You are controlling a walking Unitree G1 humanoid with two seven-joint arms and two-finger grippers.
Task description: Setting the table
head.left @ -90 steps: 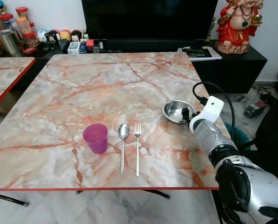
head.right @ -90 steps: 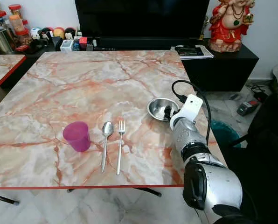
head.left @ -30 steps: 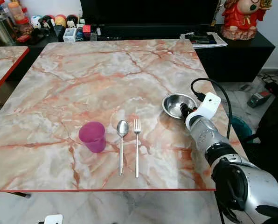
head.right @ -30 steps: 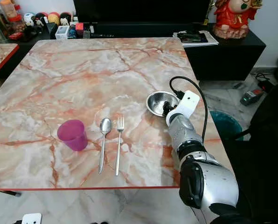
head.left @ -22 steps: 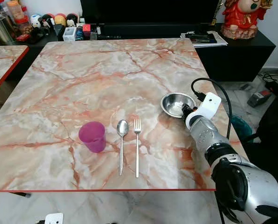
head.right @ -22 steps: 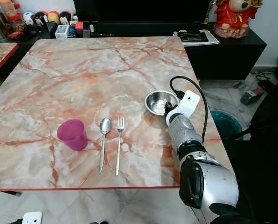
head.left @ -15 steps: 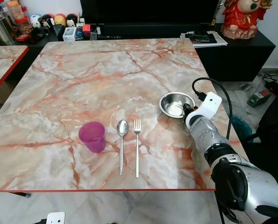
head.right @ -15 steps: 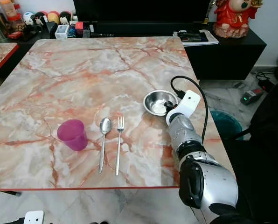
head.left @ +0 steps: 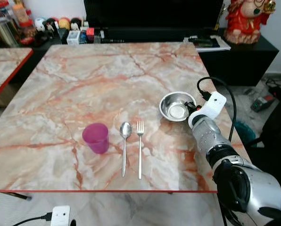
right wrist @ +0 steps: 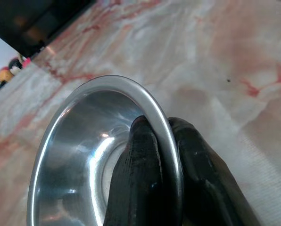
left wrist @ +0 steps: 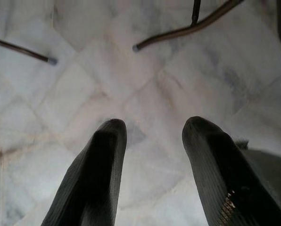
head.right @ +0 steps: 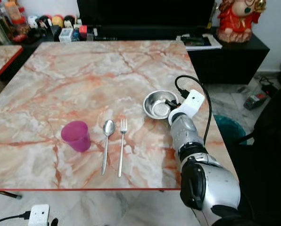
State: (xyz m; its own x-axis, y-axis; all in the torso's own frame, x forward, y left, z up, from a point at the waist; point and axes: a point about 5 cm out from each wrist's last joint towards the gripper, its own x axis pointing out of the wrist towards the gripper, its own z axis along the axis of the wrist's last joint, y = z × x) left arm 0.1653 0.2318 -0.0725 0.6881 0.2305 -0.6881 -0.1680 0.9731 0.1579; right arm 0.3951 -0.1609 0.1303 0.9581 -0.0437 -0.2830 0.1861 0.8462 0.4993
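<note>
Steel bowl [head.left: 177,106] is held tilted just above the marble table [head.left: 93,80], its near rim pinched between the right gripper's [right wrist: 164,155] fingers, one inside, one outside. Fork [head.left: 139,148], spoon [head.left: 124,146] and pink cup [head.left: 96,138] lie to its left; left gripper [left wrist: 152,160] hangs spread above the floor.

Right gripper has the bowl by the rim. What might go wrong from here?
1. The right gripper pinches only the thin rim of the bowl; smooth steel may slip or tip.
2. The bowl is close to the fork and spoon; moving it left might knock them.
</note>
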